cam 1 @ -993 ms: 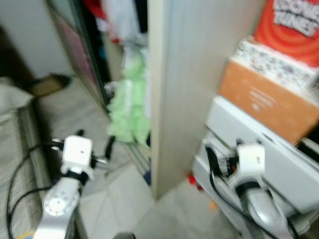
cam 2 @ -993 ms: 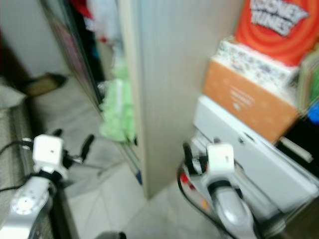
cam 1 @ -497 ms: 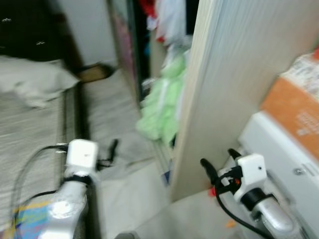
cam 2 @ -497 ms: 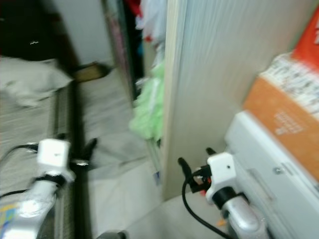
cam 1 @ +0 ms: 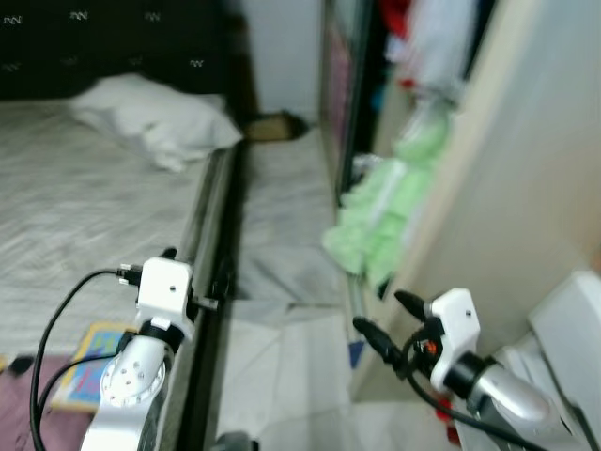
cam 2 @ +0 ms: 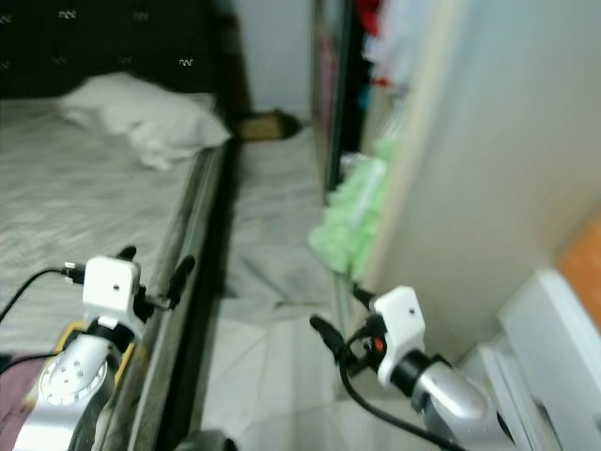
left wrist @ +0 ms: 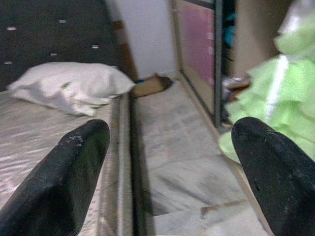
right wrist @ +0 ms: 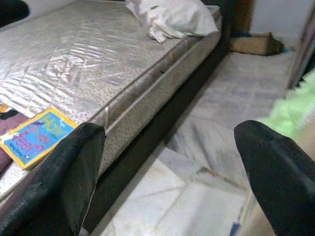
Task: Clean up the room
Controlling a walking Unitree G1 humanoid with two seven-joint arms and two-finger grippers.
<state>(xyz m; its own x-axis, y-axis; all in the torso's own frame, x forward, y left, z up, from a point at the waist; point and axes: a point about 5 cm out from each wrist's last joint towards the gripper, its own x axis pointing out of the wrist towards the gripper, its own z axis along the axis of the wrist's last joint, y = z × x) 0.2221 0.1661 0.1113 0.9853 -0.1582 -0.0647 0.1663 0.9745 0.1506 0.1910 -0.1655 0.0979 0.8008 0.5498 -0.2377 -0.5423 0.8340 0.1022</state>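
A heap of light green clothes (cam 1: pixel 385 211) spills from the open wardrobe onto the pale floor (cam 1: pixel 282 188). A colourful children's book (right wrist: pixel 32 137) lies on the mattress corner beside a purple cloth (cam 1: pixel 28 404). A white pillow (cam 1: pixel 155 117) rests at the head of the bed. My left gripper (cam 1: pixel 197 266) hangs open above the bed's edge with nothing between its fingers. My right gripper (cam 1: pixel 387 319) is open too, empty, over the floor just short of the green clothes and the wardrobe's side panel.
The bed (cam 1: pixel 84 207) with its dark frame rail (cam 1: pixel 211 244) lies along the left. The wardrobe's pale side panel (cam 1: pixel 507 188) and a white box (cam 1: pixel 573 319) stand close on the right. A brown object (cam 1: pixel 272 125) lies on the floor at the far wall.
The view has swung to the left: the bed, pillow and book have come into view, and the stacked boxes have left on the right. Both grippers stay open and empty.
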